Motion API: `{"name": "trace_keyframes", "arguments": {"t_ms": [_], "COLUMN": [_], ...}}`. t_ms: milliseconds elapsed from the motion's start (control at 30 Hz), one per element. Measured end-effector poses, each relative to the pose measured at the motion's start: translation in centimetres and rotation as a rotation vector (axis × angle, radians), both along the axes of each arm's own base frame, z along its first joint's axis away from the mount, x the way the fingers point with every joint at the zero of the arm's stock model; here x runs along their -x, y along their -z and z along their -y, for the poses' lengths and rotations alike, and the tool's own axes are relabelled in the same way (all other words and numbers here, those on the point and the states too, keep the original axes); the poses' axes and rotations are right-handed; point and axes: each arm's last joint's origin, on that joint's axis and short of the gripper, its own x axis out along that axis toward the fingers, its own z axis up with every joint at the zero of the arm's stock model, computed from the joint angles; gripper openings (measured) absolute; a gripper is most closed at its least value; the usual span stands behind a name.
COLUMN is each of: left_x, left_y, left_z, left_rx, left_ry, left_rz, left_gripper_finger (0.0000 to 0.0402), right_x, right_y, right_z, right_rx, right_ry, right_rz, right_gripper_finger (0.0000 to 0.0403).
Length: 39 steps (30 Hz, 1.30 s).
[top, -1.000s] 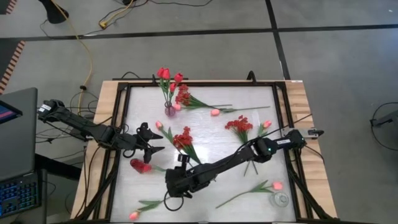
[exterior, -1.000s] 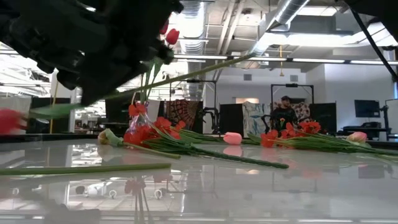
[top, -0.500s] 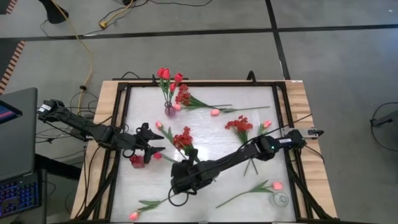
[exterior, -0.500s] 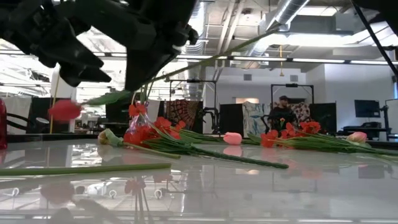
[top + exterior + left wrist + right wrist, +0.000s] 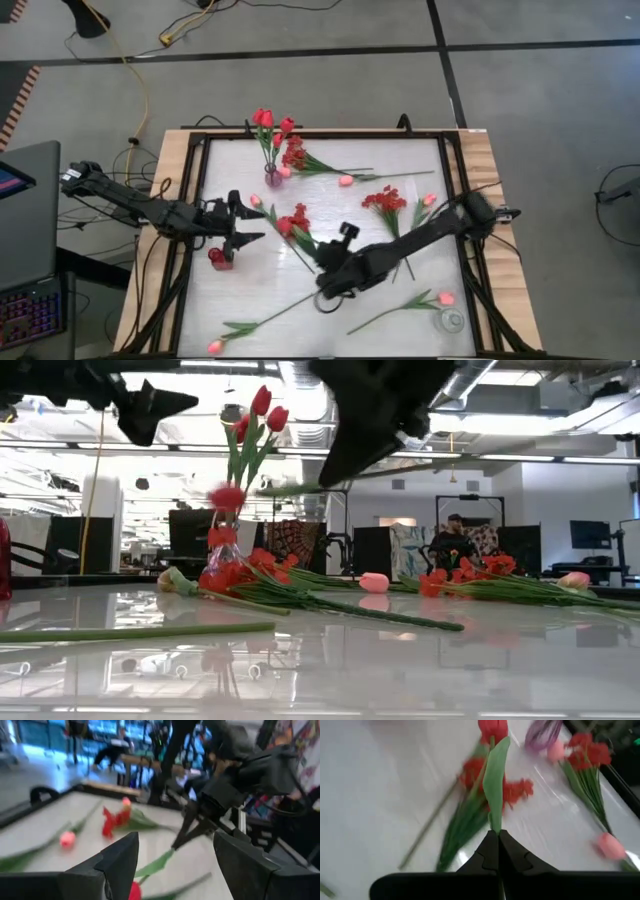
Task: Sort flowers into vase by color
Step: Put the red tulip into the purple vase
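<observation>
While the right claw (image 5: 496, 851), pinched on a red tulip (image 5: 493, 729) stem mid-worktop, and the spread left claw (image 5: 243, 222) work on, only a few red tulips stand in the vase (image 5: 272, 176); most flowers lie scattered, sorting barely begun.

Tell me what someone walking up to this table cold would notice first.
Probably the right gripper near the table's middle, shut on a red tulip by its stem and carrying it clear of the surface. Next, the purple vase at the far edge, already holding upright red tulips. Loose pink tulips and red sprays lie scattered across the white table, while the left gripper waits open at the left side.
</observation>
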Motion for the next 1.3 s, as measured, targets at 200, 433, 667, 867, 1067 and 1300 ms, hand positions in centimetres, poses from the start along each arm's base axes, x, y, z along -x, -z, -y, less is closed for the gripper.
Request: {"name": "trace_keyframes", "arguments": {"t_ms": [200, 433, 667, 867, 1067, 1300], "left_x": [0.0, -0.2, -1.6, -3.0, -3.8, -4.6], "left_y": [-0.7, -0.3, 0.8, 1.0, 0.9, 1.0], "left_z": [-0.1, -0.1, 0.3, 0.9, 1.2, 0.7], "left_rx": [-0.021, 0.006, 0.010, -0.046, -0.172, -0.153], "left_ry": [-0.010, -0.035, -0.072, -0.061, -0.040, -0.058], "left_rz": [0.064, 0.039, -0.002, 0.053, 0.115, 0.164], "left_gripper_finger": [0.0245, 0.0245, 0.0245, 0.0245, 0.0245, 0.0245], "right_x": [3.6, 4.7, 1.9, -1.0, -1.7, -1.4], "right_y": [0.0, -0.8, -1.3, -1.6, -2.5, -3.7], "right_z": [3.0, 6.4, 8.1, 8.5, 9.0, 9.9], "right_rx": [-0.054, -0.071, -0.095, -0.104, -0.098, -0.127], "right_ry": [-0.086, -0.319, -0.519, -0.601, -0.627, -0.602], "right_rz": [0.404, 0.748, 0.926, 0.960, 0.996, 1.135], "right_gripper_finger": [0.0023, 0.0023, 0.0023, 0.0023, 0.0023, 0.0023]}}
